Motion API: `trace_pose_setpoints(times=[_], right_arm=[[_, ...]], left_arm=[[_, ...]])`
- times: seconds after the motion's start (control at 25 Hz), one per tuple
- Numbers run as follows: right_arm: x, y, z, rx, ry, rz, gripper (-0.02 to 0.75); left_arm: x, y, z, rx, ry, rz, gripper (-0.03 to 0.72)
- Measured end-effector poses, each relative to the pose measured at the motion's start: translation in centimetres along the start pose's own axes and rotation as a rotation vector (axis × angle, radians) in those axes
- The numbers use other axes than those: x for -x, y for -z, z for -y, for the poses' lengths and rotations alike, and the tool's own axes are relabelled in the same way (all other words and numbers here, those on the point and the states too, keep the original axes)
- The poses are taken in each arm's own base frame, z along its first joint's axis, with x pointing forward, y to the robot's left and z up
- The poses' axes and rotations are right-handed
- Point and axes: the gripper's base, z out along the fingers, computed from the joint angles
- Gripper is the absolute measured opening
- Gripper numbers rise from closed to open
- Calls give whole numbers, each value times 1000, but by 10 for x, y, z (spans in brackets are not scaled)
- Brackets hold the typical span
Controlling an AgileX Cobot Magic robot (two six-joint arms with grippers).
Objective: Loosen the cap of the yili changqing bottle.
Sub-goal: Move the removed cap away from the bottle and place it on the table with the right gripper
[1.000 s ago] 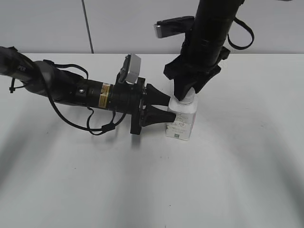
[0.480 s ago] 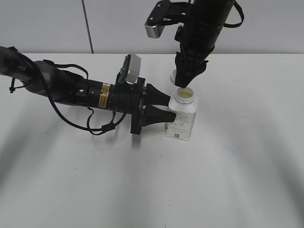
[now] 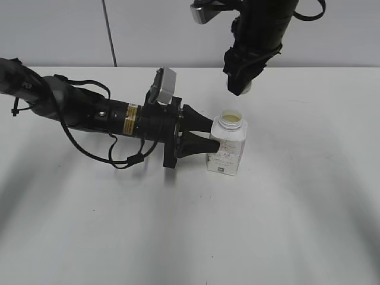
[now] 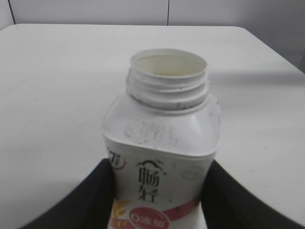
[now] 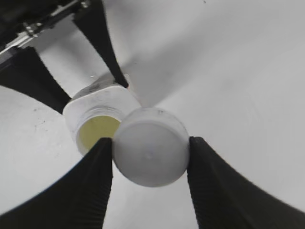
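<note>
The yili changqing bottle (image 3: 227, 149) stands upright on the white table, its neck open with yellowish liquid inside. It also shows in the left wrist view (image 4: 162, 152) and from above in the right wrist view (image 5: 95, 121). My left gripper (image 3: 205, 135) is shut on the bottle's body from the left; in the left wrist view (image 4: 157, 200) its fingers press both sides. My right gripper (image 3: 240, 86) is high above and behind the bottle, shut on the white cap (image 5: 150, 147), which is off the bottle; its jaws (image 5: 150, 157) clamp the rim. In the exterior view the cap is barely visible.
The white table (image 3: 297, 225) spreads all round the bottle. The left arm (image 3: 89, 113) with its cables lies low across the table's left half. A grey wall stands behind the table.
My right gripper has lifted the cap off the bottle's neck and risen up and slightly right. The bottle's mouth now stands open. The left gripper and bottle have not moved.
</note>
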Motion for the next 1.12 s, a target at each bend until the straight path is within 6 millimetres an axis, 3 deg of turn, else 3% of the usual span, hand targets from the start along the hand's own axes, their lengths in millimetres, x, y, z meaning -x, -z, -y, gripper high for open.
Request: trace_pose_setpoints(times=[0.24,0.4,0.52,0.68,0.88,0.96,1.12], right_arm=[[-19,3,29,-40,-312,-11,384],[-49,7,61,-61,-483,-26,384],[-78,8,72,-58,-565,-67,384],[-121,7,72,-39,-669,-75,384],[-163,-20,62,-38,-753,-83,384],[-175,-35,56,-27,-777,-93,384],[-179,-52,49,-23,-840,-12,384]], left_arm=[[0,0,0,0,0,-1,352],[0,0,0,0,0,-1,352],[0,0,0,0,0,-1,352],[0,0,0,-1,0,0,352],[0,0,0,-1,0,0,352],[0,0,0,-1,0,0,352],[0,0,0,-1,0,0,351]])
